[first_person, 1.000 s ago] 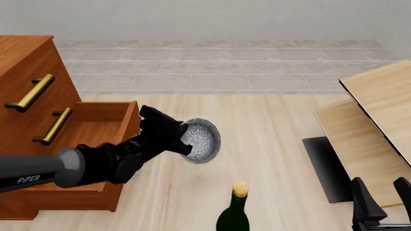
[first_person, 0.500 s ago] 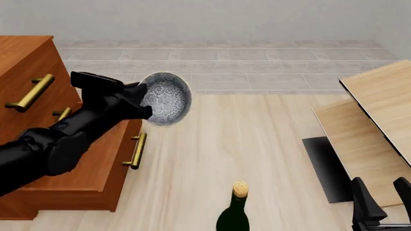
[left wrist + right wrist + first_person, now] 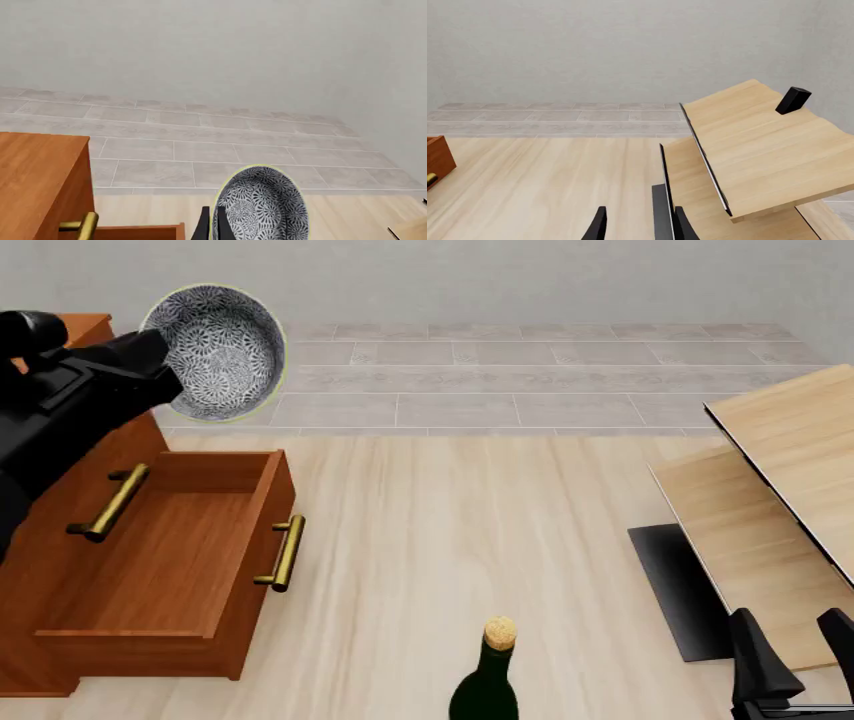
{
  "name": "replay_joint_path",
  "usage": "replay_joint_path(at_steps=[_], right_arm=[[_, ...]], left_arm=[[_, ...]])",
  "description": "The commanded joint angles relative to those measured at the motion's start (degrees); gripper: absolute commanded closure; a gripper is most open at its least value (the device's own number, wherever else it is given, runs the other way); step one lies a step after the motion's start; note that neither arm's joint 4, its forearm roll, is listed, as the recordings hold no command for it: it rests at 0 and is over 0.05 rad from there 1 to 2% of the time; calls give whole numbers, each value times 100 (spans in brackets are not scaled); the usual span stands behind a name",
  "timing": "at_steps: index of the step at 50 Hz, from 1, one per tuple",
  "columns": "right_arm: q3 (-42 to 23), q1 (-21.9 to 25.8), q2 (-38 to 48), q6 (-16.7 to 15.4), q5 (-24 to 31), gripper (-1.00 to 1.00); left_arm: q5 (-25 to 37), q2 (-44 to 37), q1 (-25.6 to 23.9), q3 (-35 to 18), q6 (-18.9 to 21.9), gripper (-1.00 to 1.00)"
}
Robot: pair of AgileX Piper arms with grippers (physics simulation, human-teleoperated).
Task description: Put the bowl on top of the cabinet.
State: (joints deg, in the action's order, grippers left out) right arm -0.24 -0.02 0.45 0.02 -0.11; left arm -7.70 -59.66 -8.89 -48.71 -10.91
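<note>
The bowl (image 3: 216, 350), pale-rimmed with a blue-grey speckled inside, hangs tipped on its edge beside the top right corner of the reddish-brown cabinet (image 3: 54, 490), its inside facing the camera. My left gripper (image 3: 158, 355) is shut on the bowl's rim from the left. In the left wrist view the bowl (image 3: 263, 207) stands on edge between the fingers (image 3: 205, 227), with the cabinet top (image 3: 40, 150) off to one side and lower. My right gripper (image 3: 794, 650) stays open and holds nothing at the front right, also open in its own wrist view (image 3: 640, 227).
The cabinet's lower drawer (image 3: 174, 550) stands pulled out with a brass handle (image 3: 282, 552). A corked dark bottle (image 3: 489, 680) stands at the front centre. A pale light-wood table (image 3: 774, 500) lies tilted at the right, with a small black block (image 3: 794, 99) on it.
My left arm has lifted the bowl up and to the left, from in front of the open drawer to the level of the cabinet's top. The right arm has not moved.
</note>
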Motion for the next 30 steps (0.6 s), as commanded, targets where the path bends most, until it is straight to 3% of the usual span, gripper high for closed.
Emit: replay_joint_path(at_steps=[1,24,30], right_arm=[[0,2,0,0,0,-100],[0,0,-2,0,0,-100],[0,-1,-1,0,0,-100]], left_arm=[[208,315,732,-287,-311,100],[852,1023,2171,-739,-825,100],[1345,1019,2559,-982,-1051,100]])
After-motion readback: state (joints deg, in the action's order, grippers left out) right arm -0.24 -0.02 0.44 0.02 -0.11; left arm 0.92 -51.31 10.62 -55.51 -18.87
